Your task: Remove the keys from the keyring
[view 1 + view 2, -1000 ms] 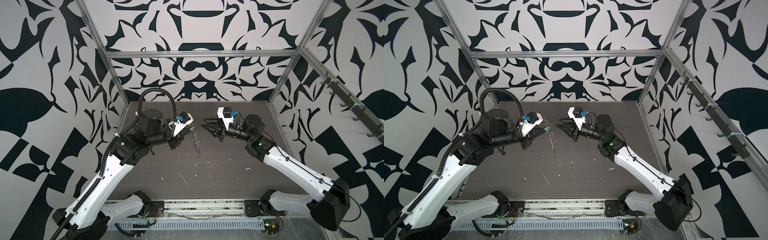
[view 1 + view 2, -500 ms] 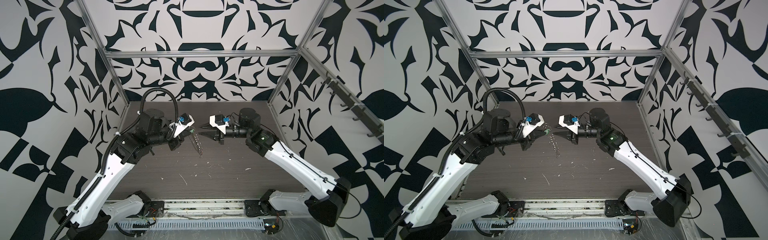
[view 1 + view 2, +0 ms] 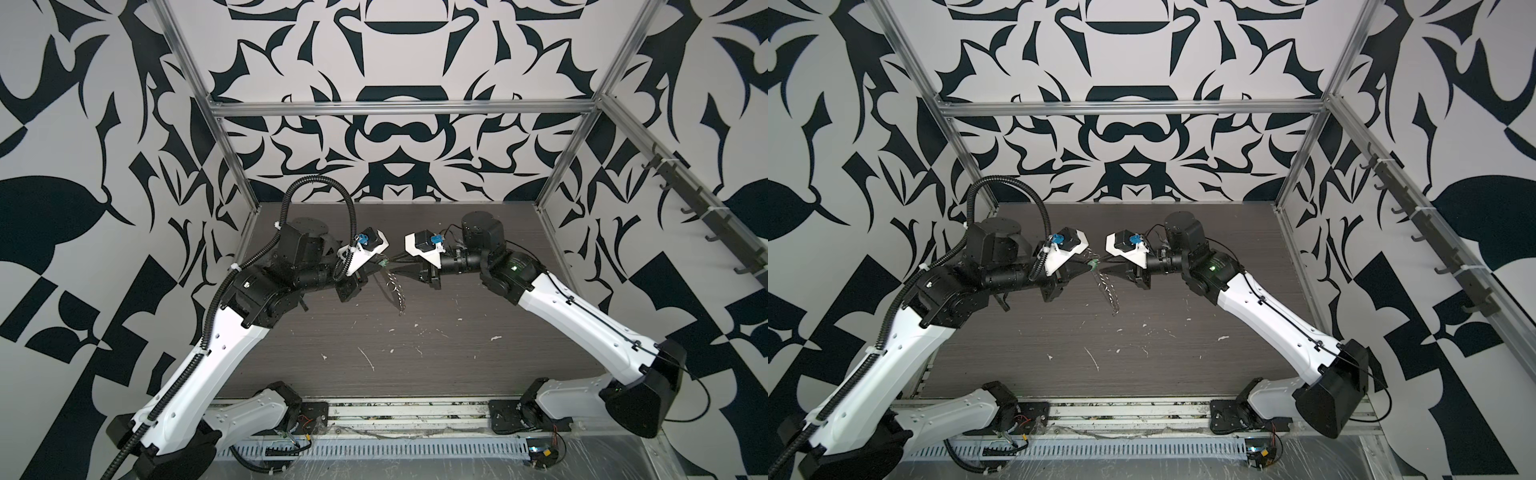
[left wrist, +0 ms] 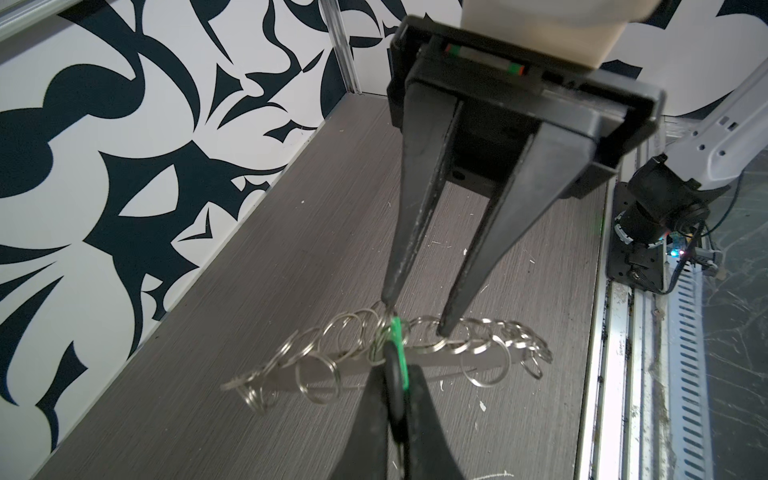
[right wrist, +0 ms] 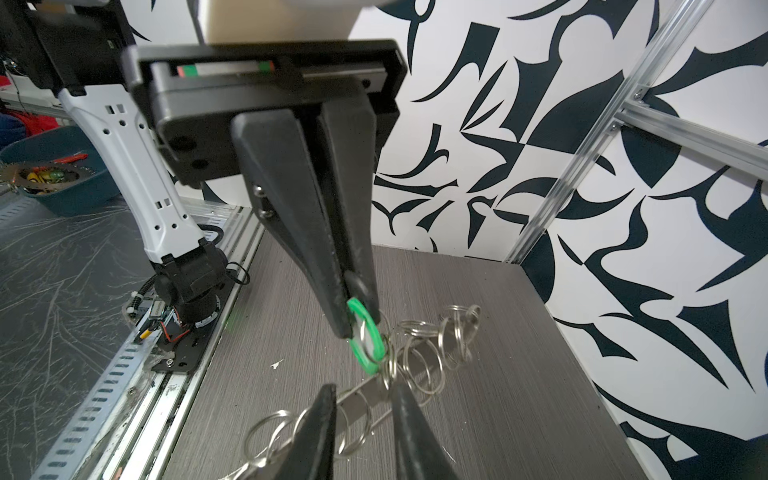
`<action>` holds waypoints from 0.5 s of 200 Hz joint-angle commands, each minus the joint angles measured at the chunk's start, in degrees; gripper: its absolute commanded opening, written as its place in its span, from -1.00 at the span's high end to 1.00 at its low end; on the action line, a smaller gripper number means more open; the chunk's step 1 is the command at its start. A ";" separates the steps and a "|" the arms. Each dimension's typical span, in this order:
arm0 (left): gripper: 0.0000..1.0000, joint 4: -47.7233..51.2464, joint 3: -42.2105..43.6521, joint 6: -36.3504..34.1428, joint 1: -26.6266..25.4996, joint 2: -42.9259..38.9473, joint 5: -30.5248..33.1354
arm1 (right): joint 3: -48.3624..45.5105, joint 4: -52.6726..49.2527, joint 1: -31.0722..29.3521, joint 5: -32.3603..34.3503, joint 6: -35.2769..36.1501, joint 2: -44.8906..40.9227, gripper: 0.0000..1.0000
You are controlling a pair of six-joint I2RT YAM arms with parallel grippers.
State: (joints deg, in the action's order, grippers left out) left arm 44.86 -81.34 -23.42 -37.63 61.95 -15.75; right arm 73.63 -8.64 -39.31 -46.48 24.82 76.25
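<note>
The keyring, a pale strip-like loop strung with several silver split rings, hangs in the air between both arms. My left gripper is shut on the keys, a dark key with a green tag, from which the keyring dangles. Facing it, my right gripper is open. Its two fingers stand on either side of the keyring's strip, just below the green tag. In the left wrist view its fingertips reach in among the rings.
Small white scraps lie on the dark wood-grain table. Patterned walls and aluminium posts close the sides and back. A blue bin with odds and ends stands outside the frame behind the left arm's base.
My right gripper has turned and come in to the left, up to the hanging keyring, and its jaws have narrowed around the strip. The left gripper has stayed shut on the keys.
</note>
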 commanded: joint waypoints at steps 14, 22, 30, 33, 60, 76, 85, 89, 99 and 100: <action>1.00 -0.56 -1.19 0.04 0.01 -0.76 -1.91 | 3.19 0.35 -0.68 -0.44 0.28 0.08 0.49; 1.00 -0.56 -1.20 0.13 0.01 -0.77 -1.91 | 3.19 0.32 -0.77 -0.30 0.15 0.20 0.49; 1.00 -0.56 -1.19 0.08 0.01 -0.74 -1.88 | 3.28 0.30 -0.77 -0.15 0.16 0.29 0.49; 1.00 -0.56 -1.20 0.10 0.01 -0.77 -1.91 | 3.28 0.32 -0.77 -0.12 0.21 0.28 0.49; 1.00 -0.58 -1.15 0.13 0.01 -0.84 -2.10 | 3.89 0.37 -0.77 0.00 0.31 1.06 0.48; 1.00 -0.32 -1.24 0.15 -0.03 -0.86 -2.09 | 4.19 0.88 -0.77 1.09 0.31 1.27 0.44; 1.00 -0.08 -1.19 0.13 -0.01 -0.94 -1.96 | 4.29 1.16 -0.77 1.78 0.41 1.27 0.41; 1.00 -0.04 -1.19 0.13 0.00 -0.93 -1.92 | 4.38 1.24 -0.77 2.00 0.38 1.24 0.40; 1.00 -0.08 -1.04 0.13 0.01 -1.09 -1.75 | 4.68 1.29 -0.77 2.38 0.41 1.27 0.40; 1.00 -0.10 -1.07 0.13 0.01 -1.11 -1.75 | 4.73 1.27 -0.81 2.41 0.41 1.27 0.40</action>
State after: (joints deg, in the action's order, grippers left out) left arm 44.91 -81.34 -23.42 -37.63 61.95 -16.16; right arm 75.18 -9.17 -39.75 -45.30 25.10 77.82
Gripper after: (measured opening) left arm 0.090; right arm 0.297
